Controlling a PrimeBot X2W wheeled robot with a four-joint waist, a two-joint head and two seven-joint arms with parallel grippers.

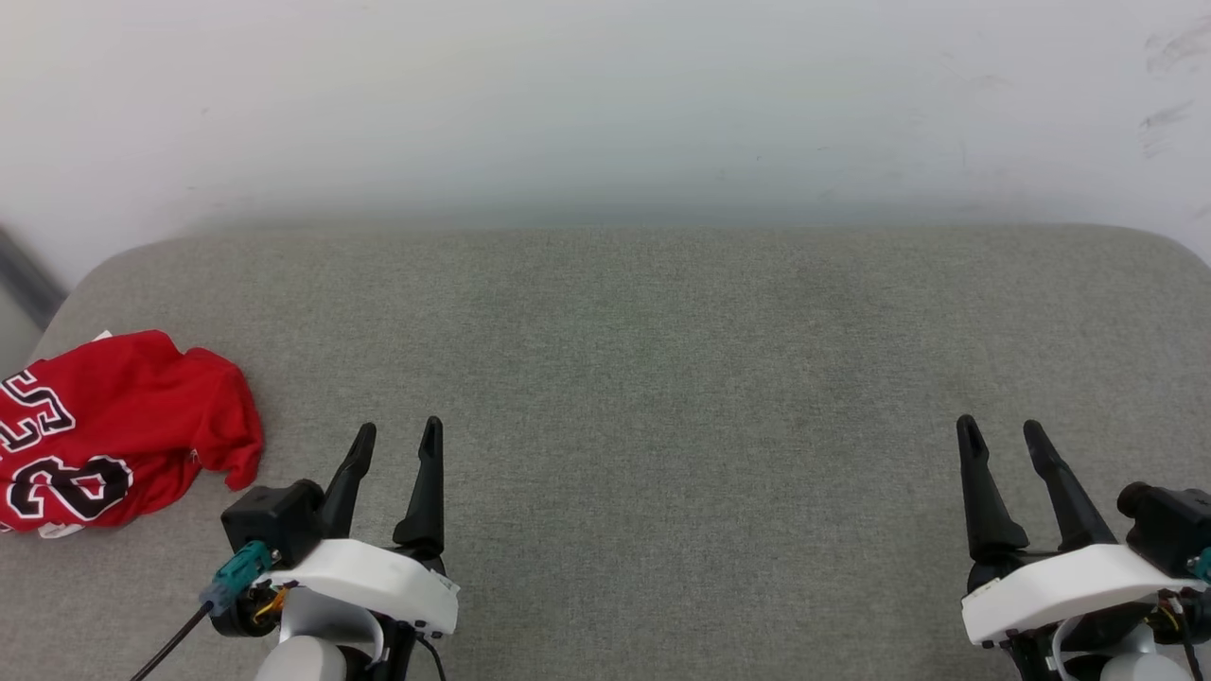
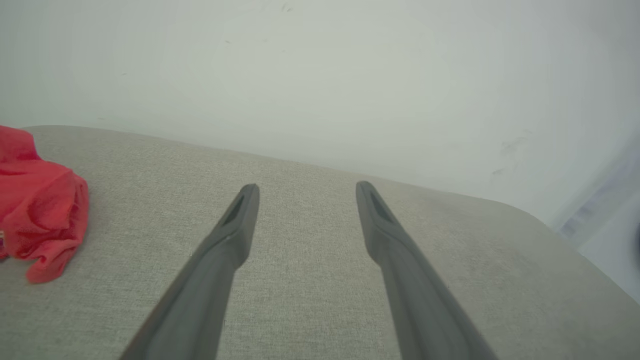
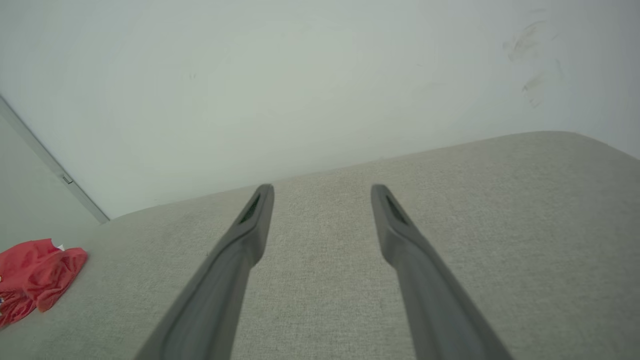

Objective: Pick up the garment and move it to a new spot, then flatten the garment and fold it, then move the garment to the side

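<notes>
Red garment (image 1: 114, 426), one item: you had it lying crumpled at the far left edge of the grey upholstered surface (image 1: 662, 378) (black-and-white lettering and a numeral faced up), near your left gripper (image 1: 398, 427) but not touching it. Left gripper: fingers spread, holding nothing. Right gripper (image 1: 999, 425): fingers likewise apart and empty, well apart from the garment, above the same surface.

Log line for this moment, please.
stage: before pickup | garment: crumpled, left edge of grey cushion | left gripper: open, empty | right gripper: open, empty
</notes>
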